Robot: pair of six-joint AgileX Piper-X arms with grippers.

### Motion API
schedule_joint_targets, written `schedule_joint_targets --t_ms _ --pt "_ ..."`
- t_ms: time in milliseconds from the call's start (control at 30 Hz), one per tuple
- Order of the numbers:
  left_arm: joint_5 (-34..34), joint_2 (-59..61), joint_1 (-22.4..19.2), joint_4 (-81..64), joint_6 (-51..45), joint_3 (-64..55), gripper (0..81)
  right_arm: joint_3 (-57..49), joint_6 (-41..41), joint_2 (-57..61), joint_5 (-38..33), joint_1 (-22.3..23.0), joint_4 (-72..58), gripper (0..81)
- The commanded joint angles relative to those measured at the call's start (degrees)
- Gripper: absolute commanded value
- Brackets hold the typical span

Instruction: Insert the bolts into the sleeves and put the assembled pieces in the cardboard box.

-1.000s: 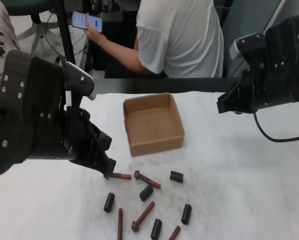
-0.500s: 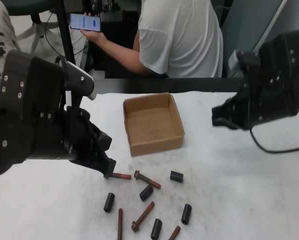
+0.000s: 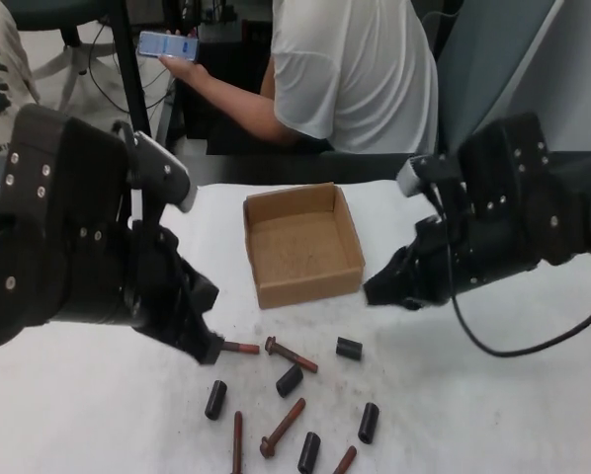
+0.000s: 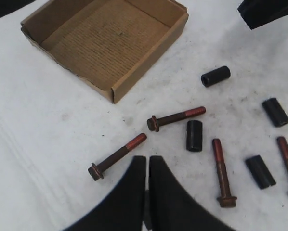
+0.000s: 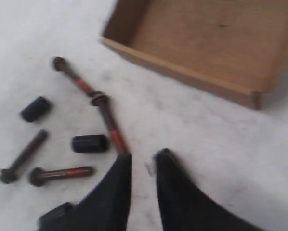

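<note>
The left gripper point(image 4: 147, 161) is hanging low over the white bench point(image 3: 493, 395), its two fingers pressed almost together and gripping nothing. One bolt point(image 4: 117, 156) is lying just beside the tips, untouched. The right gripper point(image 5: 143, 159) is hovering near the front right corner of the cardboard box point(image 3: 310, 286), with its fingers standing a little apart and also empty. In the high view, five bolts point(image 3: 291, 355) are lying loose on the bench in front of the box. Five sleeves point(image 3: 290, 380) are lying scattered among them. Every bolt and every sleeve is lying on its own, outside the box. The box is sitting open, showing its bare floor.
</note>
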Motion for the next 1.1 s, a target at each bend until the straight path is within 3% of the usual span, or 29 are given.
schedule_joint_targets --t_ms 0,33,100,167,400,467,533,600,733,900,1067 --pt "-0.2 1.6 0.2 1.3 5.1 -0.1 22.9 -1.7 0.8 -0.3 -17.4 1.7 0.7 38.0" --pt "-0.2 2.5 0.2 1.5 6.3 -0.1 33.2 -2.5 2.0 -0.3 -18.8 2.0 0.7 41.7" --pt "-0.2 4.7 0.2 1.5 6.2 -0.1 54.3 -4.5 3.0 -0.3 -20.8 2.7 0.9 39.8" --pt "-0.2 7.5 0.2 0.9 6.2 -0.1 64.8 -6.9 2.9 -0.3 -22.1 3.1 1.0 34.8" --pt "0.3 15.4 0.2 -2.2 8.0 -0.2 57.4 -13.9 -7.0 -0.3 -20.1 3.5 6.8 31.4" --pt "0.3 16.0 0.2 -1.2 8.8 -0.2 57.4 -15.8 -16.1 -0.3 -13.7 3.5 14.9 31.4" --pt "0.1 16.1 0.2 -0.2 7.1 -0.6 57.4 -17.0 -26.9 -0.3 -2.5 3.5 23.3 31.4" --pt "0.1 16.1 0.2 0.3 4.0 -1.5 57.4 -17.0 -29.7 -0.3 4.0 3.5 25.4 31.4" --pt "0.1 16.1 0.2 0.9 7.3 -3.6 57.4 -17.0 -27.0 -0.3 -1.7 3.0 25.6 30.2" --pt "-0.2 16.1 0.2 7.2 8.4 -7.6 57.4 -17.0 -30.8 -0.2 2.5 3.2 31.8 28.8" --pt "-0.2 15.6 0.5 9.8 8.6 -9.9 57.4 -14.3 -31.0 -0.2 0.3 3.5 30.9 28.8"
